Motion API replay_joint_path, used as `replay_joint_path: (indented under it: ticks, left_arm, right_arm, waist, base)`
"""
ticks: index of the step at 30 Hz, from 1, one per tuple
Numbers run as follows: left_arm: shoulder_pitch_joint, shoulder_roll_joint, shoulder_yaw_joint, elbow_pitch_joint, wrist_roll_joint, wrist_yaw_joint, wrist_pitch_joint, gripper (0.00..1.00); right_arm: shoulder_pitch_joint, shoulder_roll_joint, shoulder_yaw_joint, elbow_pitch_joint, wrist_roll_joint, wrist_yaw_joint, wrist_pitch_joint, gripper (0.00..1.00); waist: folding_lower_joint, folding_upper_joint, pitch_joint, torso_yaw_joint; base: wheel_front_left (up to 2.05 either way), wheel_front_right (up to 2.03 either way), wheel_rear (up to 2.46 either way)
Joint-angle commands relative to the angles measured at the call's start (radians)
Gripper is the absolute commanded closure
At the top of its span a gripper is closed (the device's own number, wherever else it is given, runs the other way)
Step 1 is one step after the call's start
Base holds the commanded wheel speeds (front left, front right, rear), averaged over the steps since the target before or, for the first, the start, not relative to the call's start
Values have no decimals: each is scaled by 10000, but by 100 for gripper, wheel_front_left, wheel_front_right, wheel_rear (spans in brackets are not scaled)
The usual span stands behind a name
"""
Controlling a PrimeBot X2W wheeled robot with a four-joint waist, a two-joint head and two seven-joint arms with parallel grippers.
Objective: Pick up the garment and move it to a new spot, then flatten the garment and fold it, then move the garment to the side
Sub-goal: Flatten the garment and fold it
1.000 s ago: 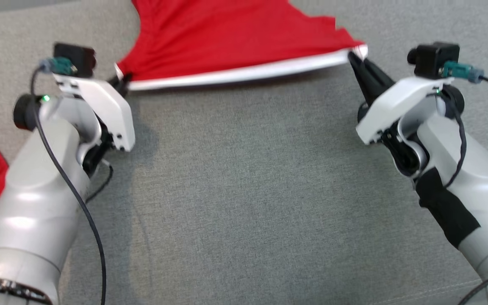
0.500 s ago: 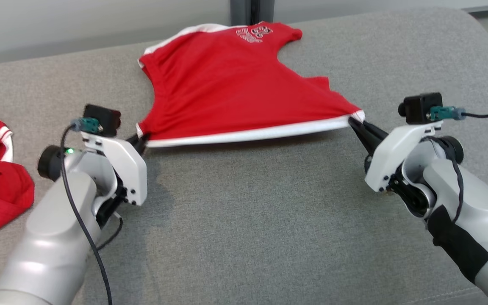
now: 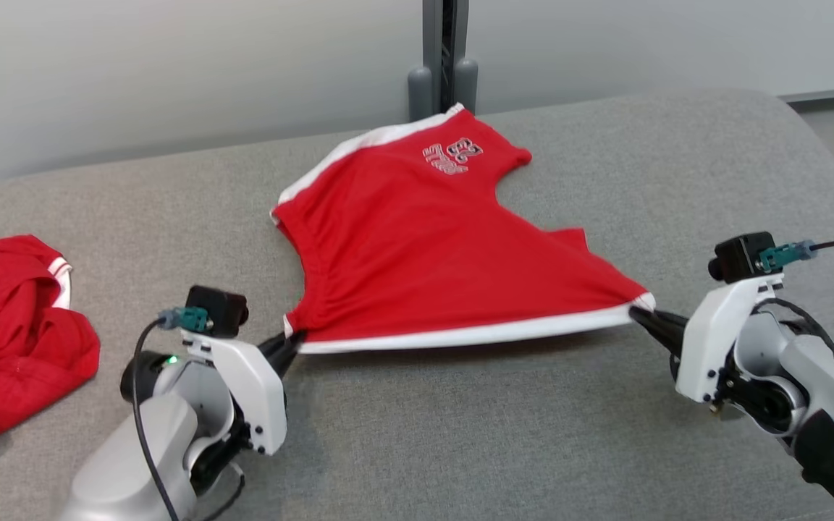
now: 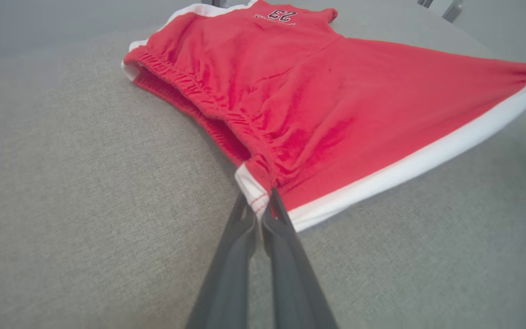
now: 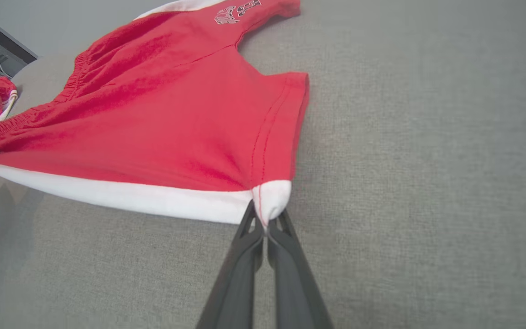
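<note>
Red garment (image 3: 424,253) taut crosswise, numbered end far, left pincer (image 3: 294,341), right pincer (image 3: 639,313) clamped

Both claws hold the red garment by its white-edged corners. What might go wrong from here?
Slip: the left claw and right claw pinch only the corners of the red garment, with its white band pulled taut; a harder tug may free one.
Snag: the crumpled red cloth lies near the left arm and might be swept.
</note>
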Motion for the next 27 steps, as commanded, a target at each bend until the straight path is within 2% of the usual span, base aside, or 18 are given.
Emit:
replay_joint_path:
  ticks: [1, 8, 13, 16, 27]
  left_arm:
    - [379, 265, 52, -188, -194, 39, 3, 100]
    - [1833, 428, 89, -1577, -879, 144, 208, 100]
    - [3148, 395, 455, -2911, -1884, 330, 371, 100]
    - [3657, 487, 495, -3491, -2133, 485, 476, 100]
    - [5834, 1072, 525, -6572, -2977, 1571, 1170, 100]
  right_arm:
    - [260, -454, 42, -205, 317, -62, 359, 100]
    - [839, -1600, 140, -1311, 1423, -63, 1755, 100]
    - [1210, -2225, 239, -2195, 1992, -59, 2721, 100]
    - [1387, -2474, 214, -2549, 2236, -58, 3041, 100]
    - [2306, -4048, 196, -4254, 2948, -56, 4265, 100]
  waist:
    - [0, -1, -282, 2]
    - [0, -1, -851, -53]
    - [0, -1, -1113, -215]
    - [0, -1, -1184, -250]
    - [0, -1, -1356, -285]
  base:
    - [0, 0, 0]
    - [0, 0, 0]
    - [0, 0, 0]
    - [0, 0, 0]
    - [0, 0, 0]
